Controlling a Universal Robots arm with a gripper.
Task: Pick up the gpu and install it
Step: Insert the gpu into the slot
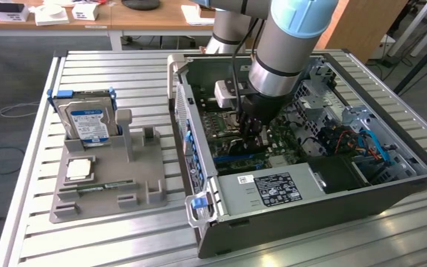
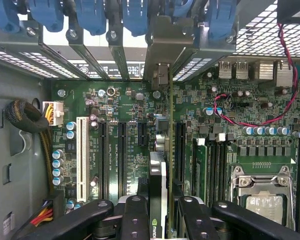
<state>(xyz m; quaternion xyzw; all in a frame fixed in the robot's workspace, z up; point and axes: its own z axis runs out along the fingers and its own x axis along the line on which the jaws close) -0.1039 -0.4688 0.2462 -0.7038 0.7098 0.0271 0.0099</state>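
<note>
The gpu (image 2: 160, 172) is seen edge-on in the wrist view: a thin card with a black face, a brownish board edge and a silver bracket at the far end. It is clamped between the black fingers (image 2: 134, 218) of the gripper (image 2: 161, 205) and held upright over the green motherboard (image 2: 140, 165), in line with the expansion slots. Whether it is seated cannot be told. A white slot (image 2: 81, 150) and black slots (image 2: 104, 155) are seen beside it, blue retention clips (image 2: 90, 14) above the bracket and a red-and-black wire (image 2: 285, 75) near the CPU socket (image 2: 262, 195).

In the exterior view the gripper (image 1: 251, 127) is sunk inside the open computer case (image 1: 310, 222). A hard drive (image 1: 87, 123) is stood in a grey fixture (image 1: 102, 183) on the exterior view's left. A green logo is printed on the card; the power supply label (image 1: 277, 189) cannot be read.
</note>
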